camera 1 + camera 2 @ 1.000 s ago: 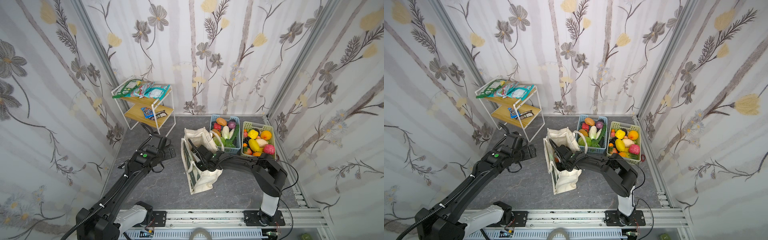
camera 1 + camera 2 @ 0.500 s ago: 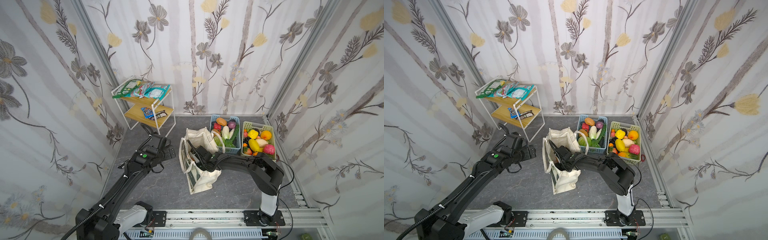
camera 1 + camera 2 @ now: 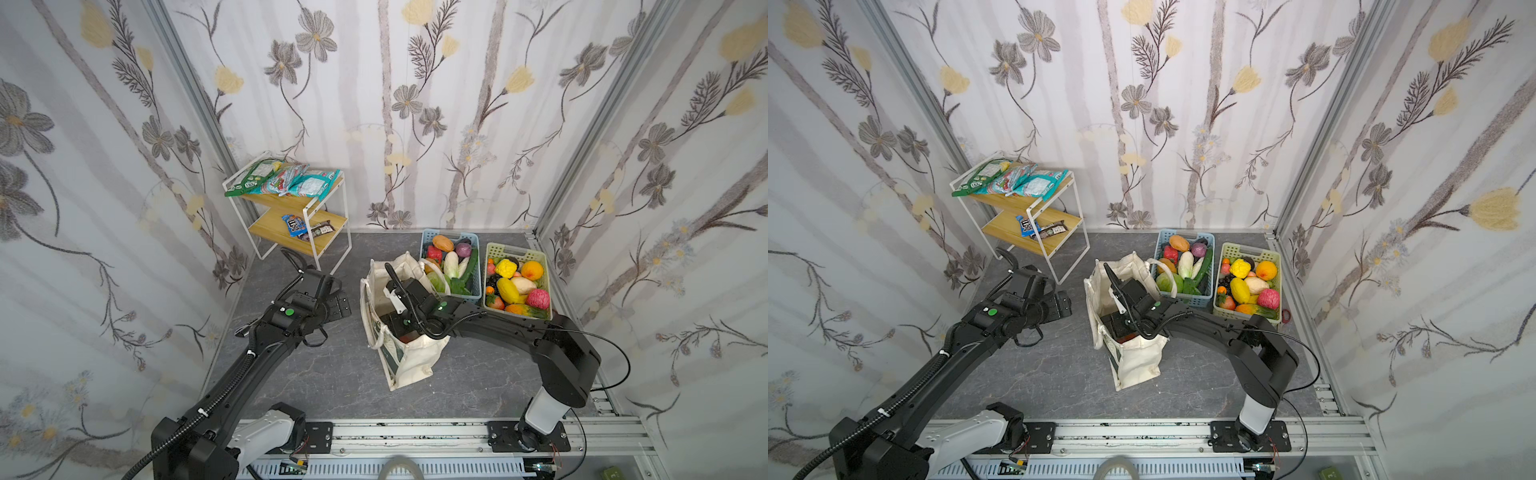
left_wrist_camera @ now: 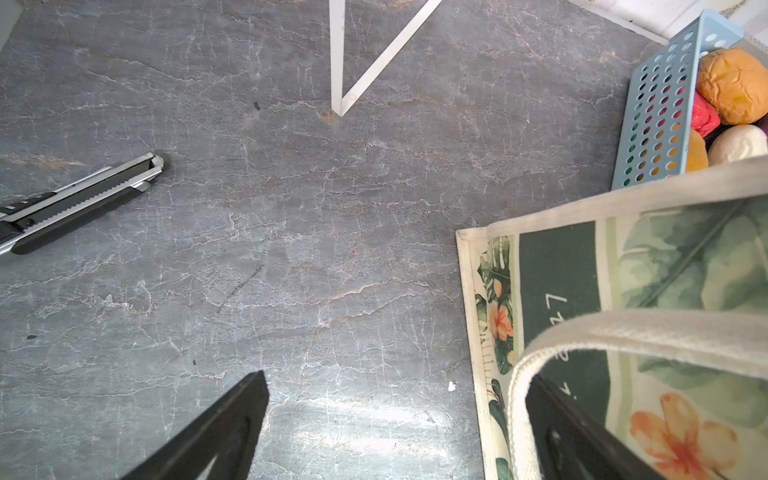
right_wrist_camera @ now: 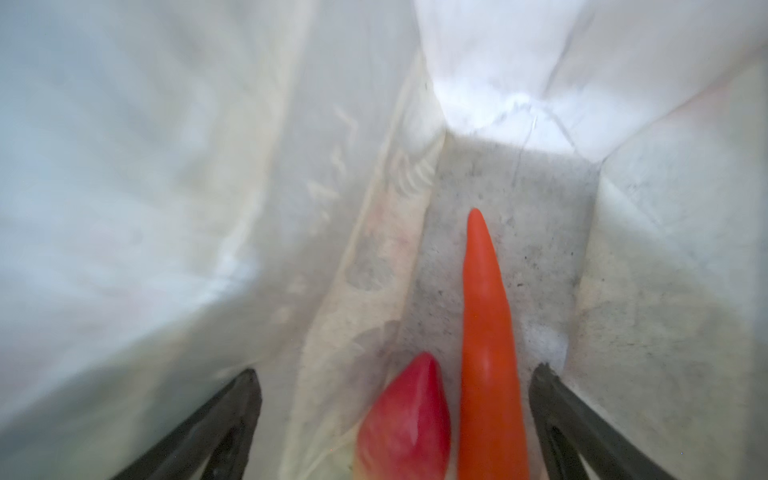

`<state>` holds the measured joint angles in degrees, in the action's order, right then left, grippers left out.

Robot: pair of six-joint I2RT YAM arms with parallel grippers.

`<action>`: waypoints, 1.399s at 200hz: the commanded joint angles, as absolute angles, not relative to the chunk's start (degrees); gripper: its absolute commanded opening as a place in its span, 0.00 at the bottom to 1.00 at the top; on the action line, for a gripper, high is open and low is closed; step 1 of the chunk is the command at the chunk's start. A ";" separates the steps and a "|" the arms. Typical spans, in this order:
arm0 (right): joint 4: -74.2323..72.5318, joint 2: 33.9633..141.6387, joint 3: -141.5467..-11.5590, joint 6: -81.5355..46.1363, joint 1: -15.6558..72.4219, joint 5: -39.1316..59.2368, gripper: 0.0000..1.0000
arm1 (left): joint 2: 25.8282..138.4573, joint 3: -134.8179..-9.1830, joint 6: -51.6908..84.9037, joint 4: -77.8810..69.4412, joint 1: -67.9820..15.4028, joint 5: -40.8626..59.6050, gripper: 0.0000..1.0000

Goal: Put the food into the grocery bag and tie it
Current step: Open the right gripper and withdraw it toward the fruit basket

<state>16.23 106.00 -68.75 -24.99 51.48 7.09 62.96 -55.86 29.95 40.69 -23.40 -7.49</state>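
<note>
Rail (image 3: 415, 432) sits nearest, carrying both arm bases; the arms reach out over the grey desk (image 3: 328, 374). Fingers of the left gripper (image 4: 397, 376) stand wide with nothing between them, over bare desk just beside the printed side of the grocery bag (image 3: 409, 361). A cream strap handle (image 4: 623, 328) loops across one finger; contact can't be judged. A box cutter (image 4: 79, 199) lies on the desk nearby.

The bag stands upright mid-desk, mouth open. The right gripper (image 5: 395, 370) is down inside it, fingers wide, gripping nothing. An orange carrot (image 5: 486, 332) lies on the bag floor between the fingers, tip pointing away, close to one finger but clear of it. A red toy piece (image 5: 405, 419) sits right alongside the carrot.

Just behind the bag is a blue basket (image 4: 660, 116) of toy vegetables (image 3: 451, 264), with a pale green basket (image 3: 515, 251) of toy fruit (image 3: 507, 289) next to it.

Far left corner: two-tier shelf (image 3: 270, 226), snack packets (image 3: 307, 183) on top, small bars (image 3: 305, 228) on the lower tier.
</note>
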 commanded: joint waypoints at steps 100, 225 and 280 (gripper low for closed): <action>17.86 93.56 -72.11 -24.15 49.22 5.72 1.00 | 64.64 -54.61 31.73 37.58 -23.37 -7.91 1.00; 18.65 80.27 -69.24 -23.78 39.67 1.06 0.99 | 67.03 -62.86 30.76 37.50 -20.40 -4.22 1.00; 19.18 79.41 -61.75 -23.02 27.07 -0.75 0.96 | 69.25 -64.41 30.49 37.77 -21.62 -2.72 1.00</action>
